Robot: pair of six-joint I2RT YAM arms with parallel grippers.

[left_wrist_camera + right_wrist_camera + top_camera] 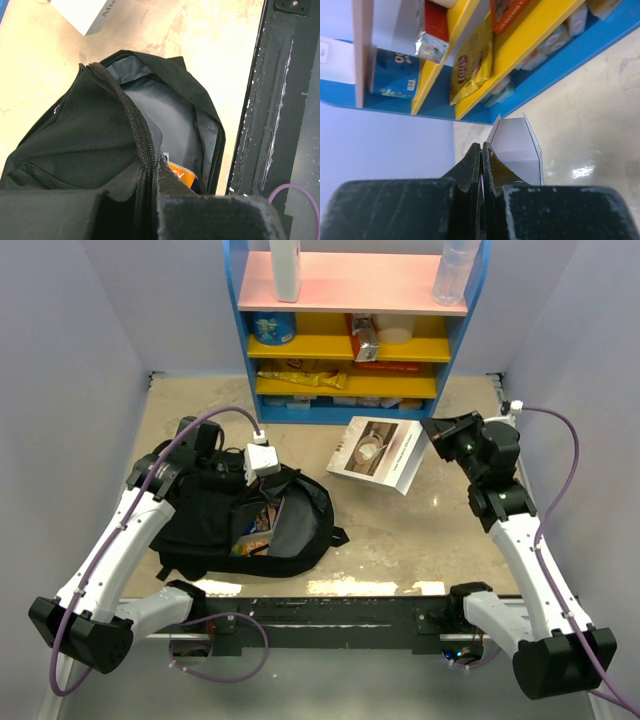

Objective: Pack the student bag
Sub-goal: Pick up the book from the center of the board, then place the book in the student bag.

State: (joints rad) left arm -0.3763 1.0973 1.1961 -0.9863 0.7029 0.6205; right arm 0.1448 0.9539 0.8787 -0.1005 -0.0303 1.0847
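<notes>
Looks like the loading step. The student bag [250, 525] lies with its mouth gaping right under the left gripper [262, 462], whose jaws are pinched on the zipper edge to hold it open. The white book [378, 453] hangs from the right gripper [432, 435], jaws clamped on its edge, well apart from the bag. Next move, I'd guess: swing the book over and slide it in.

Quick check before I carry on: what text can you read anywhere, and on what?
"Afte", cut off by the frame edge: side of the white box.
Red logo, perhaps "Slim", unsure: yellow packet.
White lettering on the orange box: cropped, unreadable.
Blue box print: too blurred.
</notes>
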